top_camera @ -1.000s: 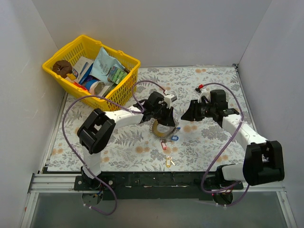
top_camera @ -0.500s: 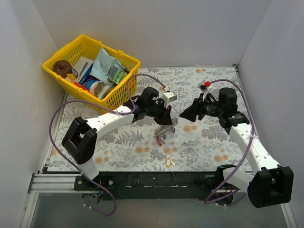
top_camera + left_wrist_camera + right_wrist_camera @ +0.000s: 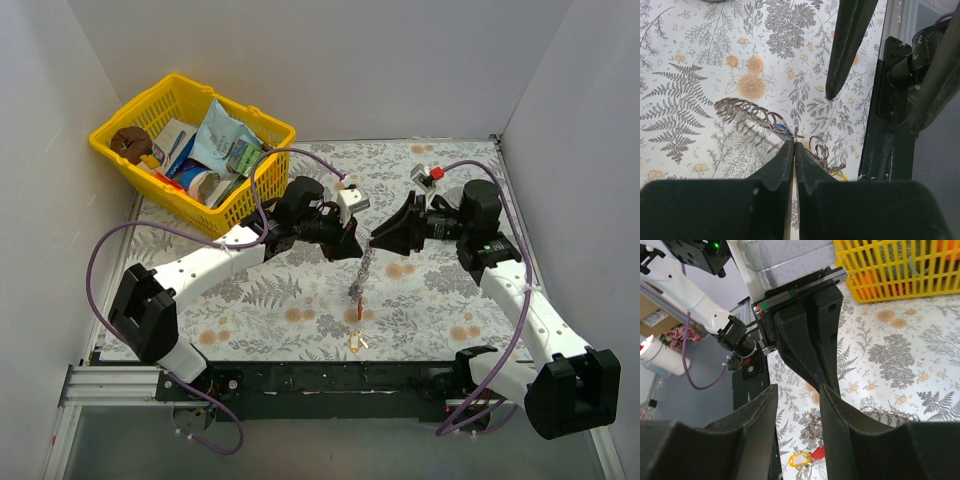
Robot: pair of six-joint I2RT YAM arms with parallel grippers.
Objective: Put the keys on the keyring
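The keyring hangs clear of the bench, turned edge-on. From above it shows as a thin, silvery, toothed strip slanting down from the left fingers, which are pressed tight together on its upper rim. At its lower end dangle small split rings and the keys, a blue head and a red one among them. In the left wrist view the rim's loops and teeth glint above the flowered bench. A yellow key lies apart on the bench near the front edge. The right fingers stand partly apart with nothing between them, their tips just beside the left ones. A second ago the ring lay flat on the bench under the left fingers with the keys beside it. Since then it has been lifted, both arms have stretched out, and the yellow key has stayed put.
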